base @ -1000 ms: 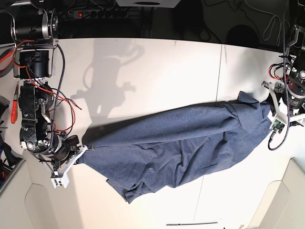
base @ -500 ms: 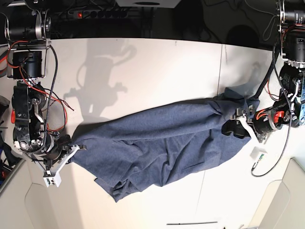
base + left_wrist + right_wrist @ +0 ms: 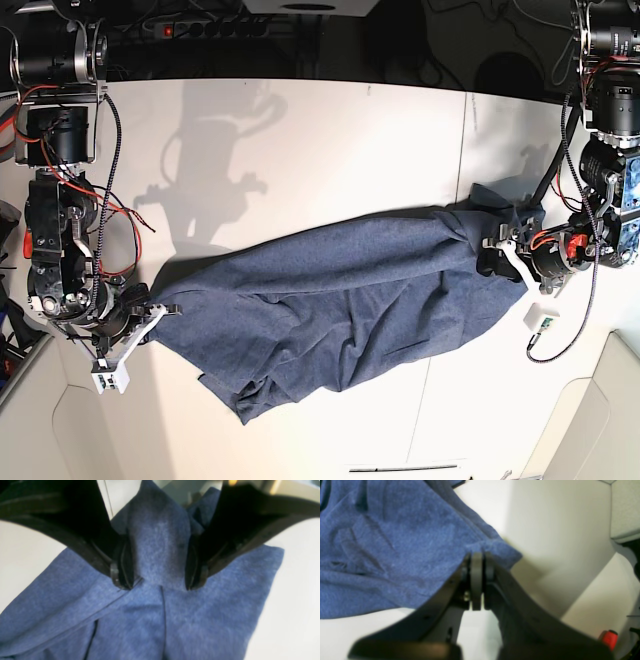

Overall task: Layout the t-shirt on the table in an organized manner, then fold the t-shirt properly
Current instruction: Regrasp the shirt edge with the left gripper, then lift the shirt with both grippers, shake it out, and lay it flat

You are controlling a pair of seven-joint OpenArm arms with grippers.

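Heathered navy cotton, the t-shirt [image 3: 345, 305] lies rumpled in a long diagonal band across the off-white table [image 3: 300, 150], running from the lower left of the base view up toward the right edge, with loose folds and a drooping flap at its lower side. No lettering shows on the side facing up.

At the shirt's left end in the base view, the right gripper [image 3: 477, 562] has its jaws pressed together, pinching a corner of the fabric (the wrist camera shows the cloth edge caught right at the fingertips, the rest spreading away to the left over the table).

At the opposite end, the left gripper [image 3: 158, 580] stands wide apart over a raised ridge of cloth. Its black fingers [image 3: 120, 565] straddle the ridge on either side, tips down at the fabric surface, the jaws not closed on it. A hem line and a dark crease run through the cloth just below the tips.

A thin dark seam [image 3: 462, 150] crosses the tabletop, passing under the shirt near its right end.
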